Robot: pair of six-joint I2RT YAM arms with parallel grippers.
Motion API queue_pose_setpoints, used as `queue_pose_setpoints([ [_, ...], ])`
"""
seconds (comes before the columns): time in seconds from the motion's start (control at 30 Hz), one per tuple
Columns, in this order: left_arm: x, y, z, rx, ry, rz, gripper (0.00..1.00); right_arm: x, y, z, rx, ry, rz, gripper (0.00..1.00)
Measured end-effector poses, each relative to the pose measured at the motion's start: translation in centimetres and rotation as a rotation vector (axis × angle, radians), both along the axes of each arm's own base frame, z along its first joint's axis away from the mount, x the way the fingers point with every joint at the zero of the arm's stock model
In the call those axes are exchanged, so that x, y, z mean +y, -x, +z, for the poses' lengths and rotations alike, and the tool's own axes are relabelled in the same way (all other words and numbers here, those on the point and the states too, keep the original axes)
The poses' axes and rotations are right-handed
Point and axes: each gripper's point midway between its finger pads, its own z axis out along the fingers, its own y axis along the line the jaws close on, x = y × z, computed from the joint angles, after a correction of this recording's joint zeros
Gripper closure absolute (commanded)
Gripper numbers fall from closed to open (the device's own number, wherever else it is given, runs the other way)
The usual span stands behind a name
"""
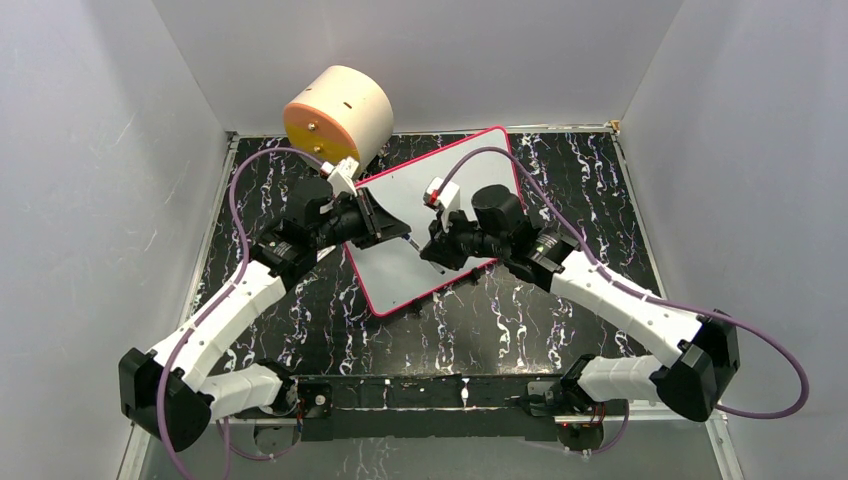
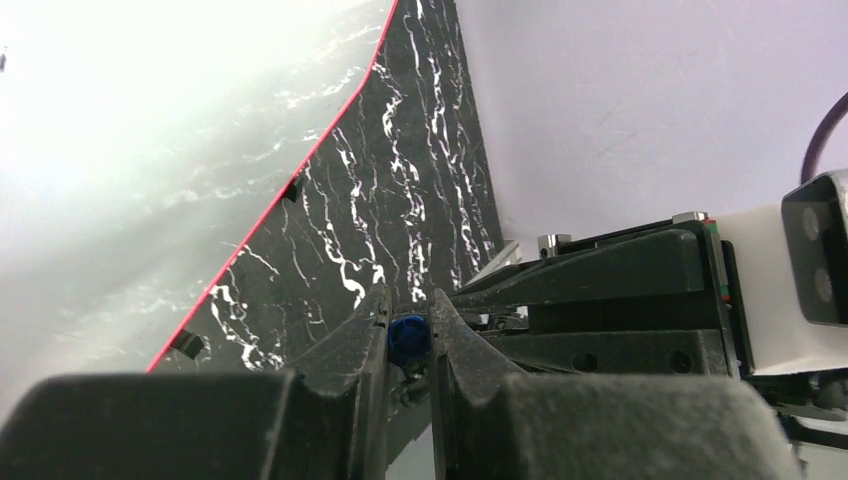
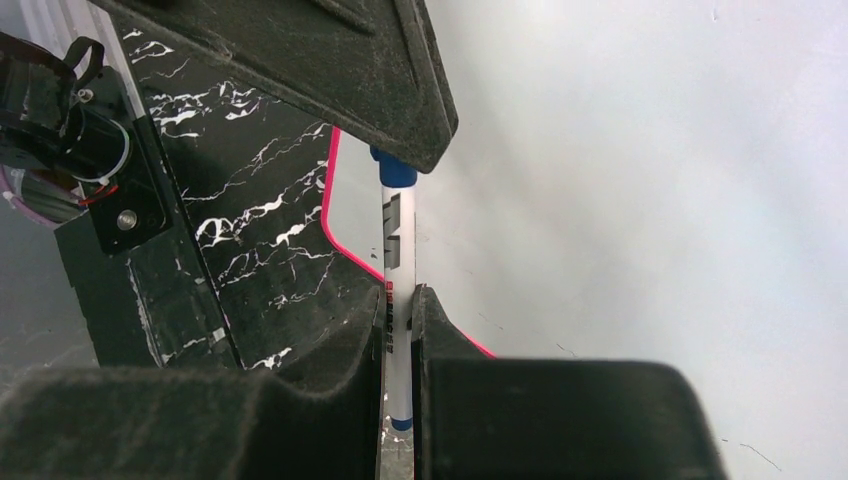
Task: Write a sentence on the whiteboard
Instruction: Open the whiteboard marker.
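A: State of the right gripper (image 1: pixel 437 250)?
B: Clamped on a marker (image 3: pixel 393 240). The white barrel is pinched between both fingers and sticks straight out past the tips.
A: Any print on the barrel?
B: Big black block letters and a small red line, both running lengthwise. Too foreshortened to read.
A: And the left gripper (image 2: pixel 408 296)?
B: It faces the right one tip to tip, with its fingers closed on the blue cap (image 2: pixel 407 338) at the marker's far end. The cap sits right at the fingertips.
A: Where's the whiteboard (image 1: pixel 400 275)?
B: Flat on the black marbled table (image 1: pixel 560 310), directly below both sets of jaws. Pink-red edge, turned at an angle. In the right wrist view its rounded corner shows just left of the barrel.
A: Anything else?
B: A tan cylinder (image 1: pixel 340 108) with an orange face, behind the left jaws and near the board's far corner.
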Motion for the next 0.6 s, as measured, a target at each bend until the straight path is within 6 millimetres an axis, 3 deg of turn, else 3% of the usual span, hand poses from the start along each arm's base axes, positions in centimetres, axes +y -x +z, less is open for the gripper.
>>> queue_pose_setpoints([
  [0.2, 0.1, 0.3, 0.0, 0.017, 0.065, 0.042, 1.0, -0.5, 0.7, 0.5, -0.021, -0.109, -0.032, 0.7],
  [0.43, 0.1, 0.3, 1.7, 0.007, 0.17, 0.086, 1.0, -0.7, 1.0, 3.1, -0.022, -0.319, -0.087, 0.49],
  [0.6, 0.1, 0.0, 2.0, 0.021, 0.233, 0.121, 1.0, -1.4, 1.0, 4.2, 0.017, -0.485, -0.129, 0.44],
])
